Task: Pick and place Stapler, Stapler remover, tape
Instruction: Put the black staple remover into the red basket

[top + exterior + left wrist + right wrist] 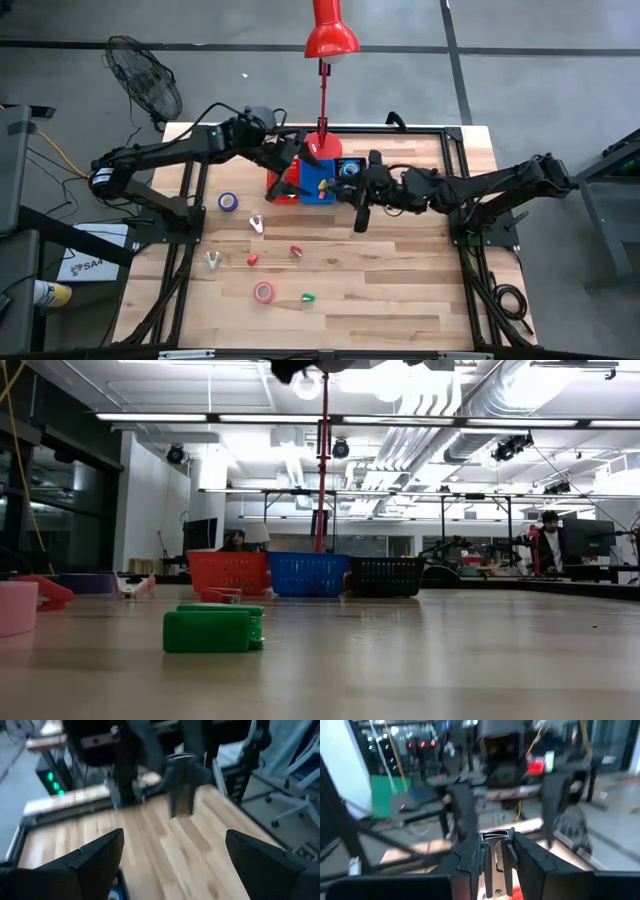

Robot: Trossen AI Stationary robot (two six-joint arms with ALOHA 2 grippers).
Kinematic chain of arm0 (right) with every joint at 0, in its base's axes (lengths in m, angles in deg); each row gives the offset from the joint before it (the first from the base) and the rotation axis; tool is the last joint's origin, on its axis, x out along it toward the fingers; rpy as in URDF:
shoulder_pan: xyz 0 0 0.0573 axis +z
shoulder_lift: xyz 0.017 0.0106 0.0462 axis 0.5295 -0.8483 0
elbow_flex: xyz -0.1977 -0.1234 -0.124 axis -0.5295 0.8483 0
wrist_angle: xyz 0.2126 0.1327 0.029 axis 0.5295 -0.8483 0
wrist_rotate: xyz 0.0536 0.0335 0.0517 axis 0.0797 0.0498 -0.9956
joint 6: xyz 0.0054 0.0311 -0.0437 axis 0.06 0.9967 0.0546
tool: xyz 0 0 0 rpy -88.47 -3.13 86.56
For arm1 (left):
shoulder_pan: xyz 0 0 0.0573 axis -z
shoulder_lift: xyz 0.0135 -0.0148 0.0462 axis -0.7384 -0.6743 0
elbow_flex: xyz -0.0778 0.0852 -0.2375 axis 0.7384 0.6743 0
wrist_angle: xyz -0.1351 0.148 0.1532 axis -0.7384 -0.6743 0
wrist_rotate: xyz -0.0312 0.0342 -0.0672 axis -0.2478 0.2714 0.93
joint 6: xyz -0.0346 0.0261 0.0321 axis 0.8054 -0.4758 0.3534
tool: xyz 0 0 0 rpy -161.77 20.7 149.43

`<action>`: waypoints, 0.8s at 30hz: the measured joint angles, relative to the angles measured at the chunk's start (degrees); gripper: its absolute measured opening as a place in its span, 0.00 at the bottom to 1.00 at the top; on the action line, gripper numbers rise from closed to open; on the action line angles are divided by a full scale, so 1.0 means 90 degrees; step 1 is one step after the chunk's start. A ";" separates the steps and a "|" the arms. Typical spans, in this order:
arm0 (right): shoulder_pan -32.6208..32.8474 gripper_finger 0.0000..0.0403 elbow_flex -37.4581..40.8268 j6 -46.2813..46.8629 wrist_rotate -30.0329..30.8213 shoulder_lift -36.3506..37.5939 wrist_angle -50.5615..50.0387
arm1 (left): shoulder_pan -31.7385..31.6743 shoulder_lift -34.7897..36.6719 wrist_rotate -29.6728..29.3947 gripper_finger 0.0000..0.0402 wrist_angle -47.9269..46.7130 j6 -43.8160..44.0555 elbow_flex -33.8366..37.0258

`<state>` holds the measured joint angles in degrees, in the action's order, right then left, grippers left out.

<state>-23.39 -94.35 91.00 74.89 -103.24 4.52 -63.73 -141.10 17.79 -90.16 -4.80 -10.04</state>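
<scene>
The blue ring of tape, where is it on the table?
In the high view, the small blue ring-shaped tape roll lies flat on the wooden table's left side, beneath the left arm, left of the red basket.

Lamp [329,35] head cut off by top edge; both wrist views blurred w/ motion.

Ceiling strip lights [330,422] brightly fill the low view's upper frame. Both wrist views are smeared with blur, the foreground green block [212,629] soft.

Wooden table [400,290]: bins [318,178], tape rolls [263,291]
</scene>
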 joint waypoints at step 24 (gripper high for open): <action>-0.0434 0.21 0.0000 -0.0937 -0.0504 -0.0242 0.1220 | 0.0266 0.0005 -0.0700 0.86 0.1199 0.1978 0.0000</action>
<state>-27.30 -94.35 82.58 70.36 -105.42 15.50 -61.34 -141.06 11.49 -79.37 13.00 -10.04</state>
